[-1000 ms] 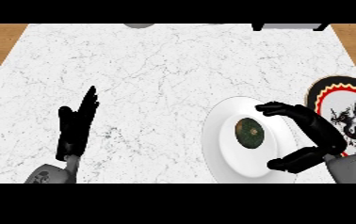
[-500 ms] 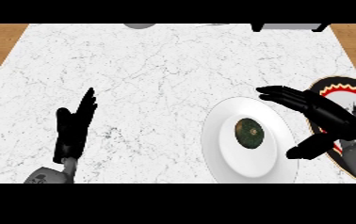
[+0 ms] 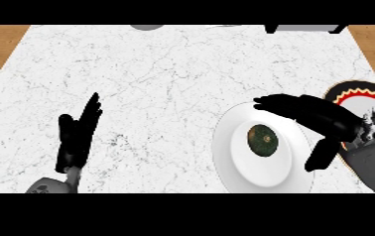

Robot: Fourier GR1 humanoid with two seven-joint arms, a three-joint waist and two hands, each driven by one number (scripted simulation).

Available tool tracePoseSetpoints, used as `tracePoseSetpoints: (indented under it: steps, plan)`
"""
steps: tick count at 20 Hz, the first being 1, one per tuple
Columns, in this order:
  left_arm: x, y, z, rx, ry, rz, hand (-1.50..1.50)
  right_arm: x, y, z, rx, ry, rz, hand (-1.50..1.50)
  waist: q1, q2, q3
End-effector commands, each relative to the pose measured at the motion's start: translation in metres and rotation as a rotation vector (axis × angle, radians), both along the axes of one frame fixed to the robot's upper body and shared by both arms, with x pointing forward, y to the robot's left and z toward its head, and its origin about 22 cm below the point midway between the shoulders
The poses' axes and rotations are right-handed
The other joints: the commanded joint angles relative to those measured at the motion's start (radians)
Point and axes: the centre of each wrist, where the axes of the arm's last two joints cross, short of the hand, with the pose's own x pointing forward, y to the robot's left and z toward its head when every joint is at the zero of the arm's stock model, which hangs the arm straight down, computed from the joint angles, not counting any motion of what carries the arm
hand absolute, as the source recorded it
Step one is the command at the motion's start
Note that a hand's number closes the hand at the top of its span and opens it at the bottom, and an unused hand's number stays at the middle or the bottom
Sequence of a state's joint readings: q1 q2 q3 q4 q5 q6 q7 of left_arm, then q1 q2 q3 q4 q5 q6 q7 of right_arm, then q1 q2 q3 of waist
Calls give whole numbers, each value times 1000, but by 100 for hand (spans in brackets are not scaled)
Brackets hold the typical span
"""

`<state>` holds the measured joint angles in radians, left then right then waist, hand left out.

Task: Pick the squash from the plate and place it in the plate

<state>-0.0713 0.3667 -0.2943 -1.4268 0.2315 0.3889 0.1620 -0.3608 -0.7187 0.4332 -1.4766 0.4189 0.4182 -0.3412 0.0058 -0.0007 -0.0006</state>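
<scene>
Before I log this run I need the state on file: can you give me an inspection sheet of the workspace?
Surface: white marble counter, wood showing at both far corners.
Job's things: dark green squash lies on the white plate; patterned plate at the right edge, partly hidden by the right arm.
Clutter: grey things cut off at the far edge, too little showing to name.
Hands: left hand open, resting at lower left, fingers up; right hand open, fingers and thumb spread either side of the squash, not touching it as far as I can tell.
Cables: nothing seen.
Surroundings: nothing seen beyond the counter.
</scene>
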Motion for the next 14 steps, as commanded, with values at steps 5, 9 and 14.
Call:
tracePoseSetpoints:
  steps: [5, 9, 14]
  plan:
    - [5, 0, 7, 6, -8, -5, 0, 3, 12, -12, -91, 52, -10, -150, -4, 1, 1]
    - [10, 9, 7, 1, 10, 10, 0, -2, 8, -25, -104, 49, 6, -150, -6, 1, 1]
    - [4, -10, 12, -6, 4, -6, 0, 11, 27, -22, -121, 54, 16, -150, -2, 1, 1]
